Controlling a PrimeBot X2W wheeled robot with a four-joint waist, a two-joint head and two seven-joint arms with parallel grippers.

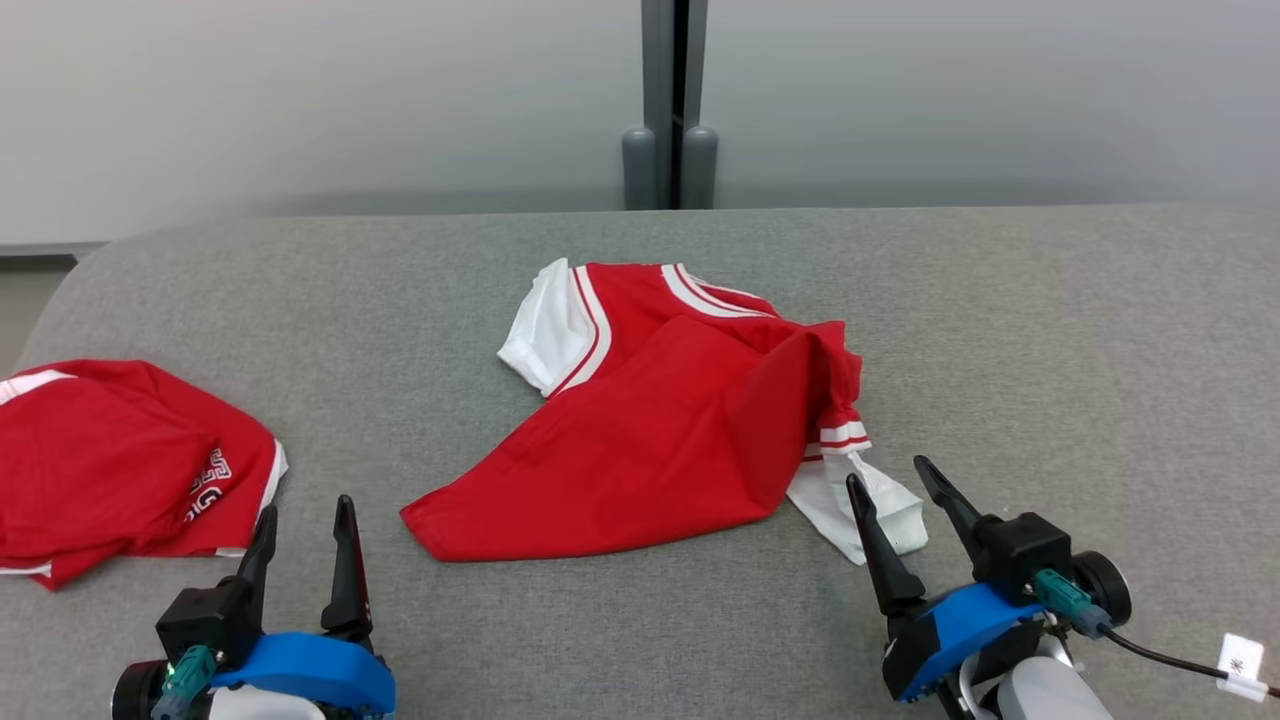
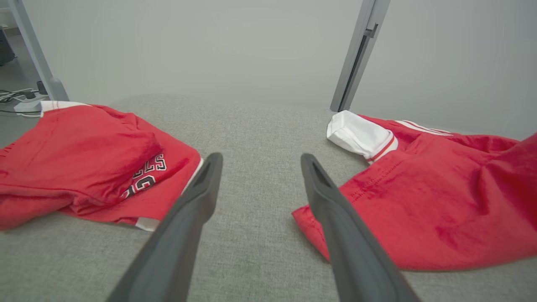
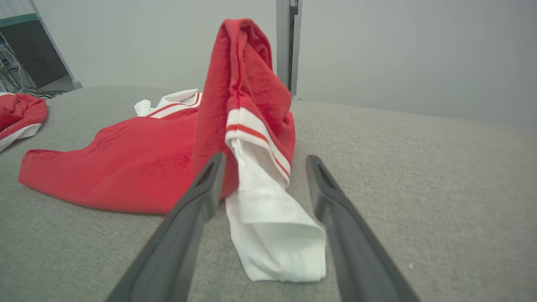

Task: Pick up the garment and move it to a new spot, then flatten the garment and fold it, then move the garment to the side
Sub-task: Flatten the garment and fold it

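Note:
The garment (image 1: 660, 430) is a red shirt with white sleeves and striped cuffs, lying crumpled in the middle of the grey cushioned surface. One white sleeve (image 1: 860, 510) trails toward the front right. My right gripper (image 1: 890, 480) stands open just in front of that sleeve, touching nothing; in the right wrist view the white sleeve (image 3: 268, 226) lies between and beyond its fingers (image 3: 201, 197). My left gripper (image 1: 308, 520) is open at the lower left, apart from the garment's hem corner (image 2: 310, 226).
A second red garment (image 1: 120, 470) with lettering lies folded at the left edge of the surface, also seen as a red garment (image 2: 92, 159) in the left wrist view. A grey post (image 1: 670, 110) stands behind the surface against the pale wall.

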